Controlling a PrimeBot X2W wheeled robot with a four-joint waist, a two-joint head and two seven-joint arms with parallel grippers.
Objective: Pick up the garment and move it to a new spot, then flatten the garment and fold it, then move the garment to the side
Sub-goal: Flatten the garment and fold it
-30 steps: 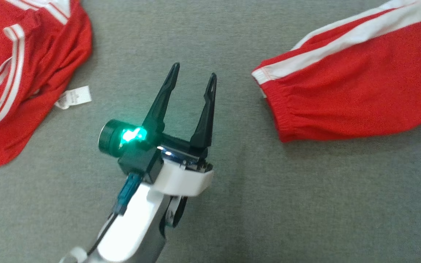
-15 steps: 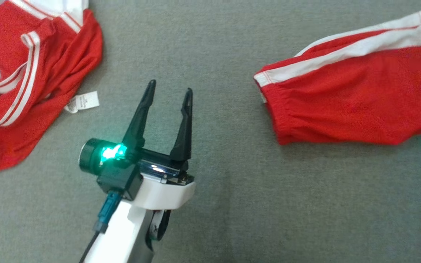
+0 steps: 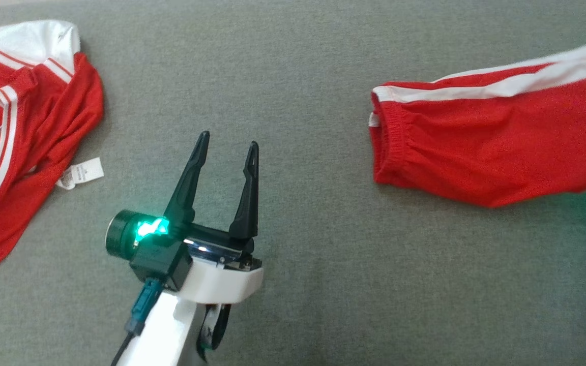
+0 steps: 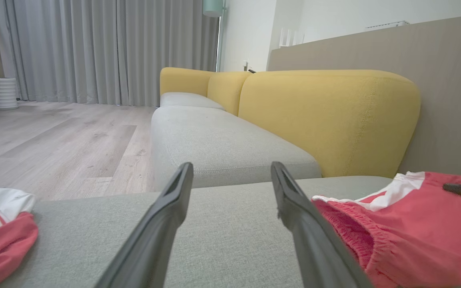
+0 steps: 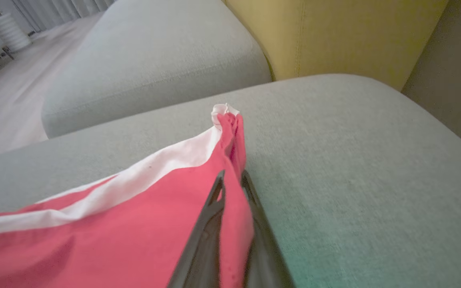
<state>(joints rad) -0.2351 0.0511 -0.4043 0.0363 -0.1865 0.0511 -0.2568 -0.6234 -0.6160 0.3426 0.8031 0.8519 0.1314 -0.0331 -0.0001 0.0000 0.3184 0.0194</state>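
The garment (image 3: pixel 491 147) is red with a white side stripe and an elastic hem, and it lies on the grey cushion (image 3: pixel 323 76) at the right. In the right wrist view my right gripper (image 5: pixel 232 176) is shut on a bunched edge of the garment (image 5: pixel 134 228), with red cloth pinched between its fingers. My left gripper (image 3: pixel 228 141) hovers open over bare cushion left of the garment, holding nothing. In the left wrist view the left gripper (image 4: pixel 230 168) stands wide open, with the garment's (image 4: pixel 406 228) elastic hem just right of its right finger.
A second red and white garment (image 3: pixel 18 132) lies crumpled at the far left, its white label (image 3: pixel 82 174) on the cushion. Yellow backrests (image 4: pixel 330 116) rise behind the seat. Another grey seat (image 4: pixel 214 140) and wooden floor (image 4: pixel 54 140) lie beyond the cushion's edge.
The head camera has shifted. My right gripper has shut on the garment's edge, and the cloth now lies shifted slightly toward the right. The left gripper stays open.
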